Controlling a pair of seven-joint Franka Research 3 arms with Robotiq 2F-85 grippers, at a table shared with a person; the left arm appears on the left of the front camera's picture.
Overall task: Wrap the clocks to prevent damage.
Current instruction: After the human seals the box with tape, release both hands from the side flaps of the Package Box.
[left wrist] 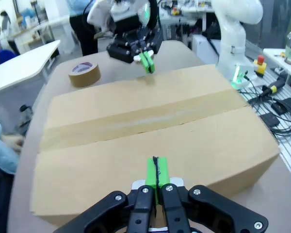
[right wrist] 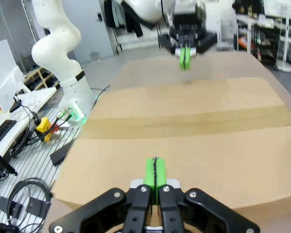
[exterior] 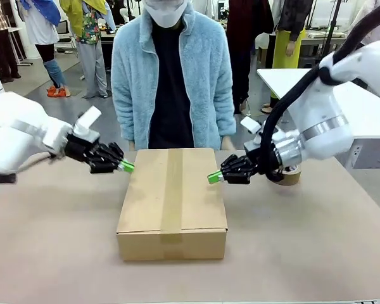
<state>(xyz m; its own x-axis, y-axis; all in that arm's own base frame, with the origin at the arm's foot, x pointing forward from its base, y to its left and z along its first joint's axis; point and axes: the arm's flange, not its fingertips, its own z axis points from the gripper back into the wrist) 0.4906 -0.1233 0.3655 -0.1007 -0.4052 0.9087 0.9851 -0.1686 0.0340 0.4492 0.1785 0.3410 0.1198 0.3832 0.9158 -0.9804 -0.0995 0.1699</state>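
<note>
Both claws are pressed fully together, green pads meeting, and neither one holds anything. From its own wrist camera, the left gripper (left wrist: 157, 180) hangs just above the near edge of the sealed brown cardboard box (left wrist: 150, 145), and whether its pads touch the lid cannot be told. The right gripper (right wrist: 155, 178) sits the same way over the opposite edge of that box.

Seen from the front, the box (exterior: 173, 202) rests flat on the tan table (exterior: 50, 253), with its long axis running away from the robot toward the person. A strip of brown packing tape (exterior: 172, 190) runs down the middle of the lid along that long axis. The left gripper (exterior: 126, 166) points inward at the far left edge of the box; the right gripper (exterior: 214, 178) points inward at the far right edge. The two claws face each other across the lid, each about equally near to its own side, so neither arm looks better placed.

Just beyond the right side of the box, a roll of brown tape (left wrist: 84, 73) lies flat on the table. Behind the far end of the box stands a person in a light blue fleece jacket (exterior: 172, 88). No clocks are visible; they may be inside the closed box.
</note>
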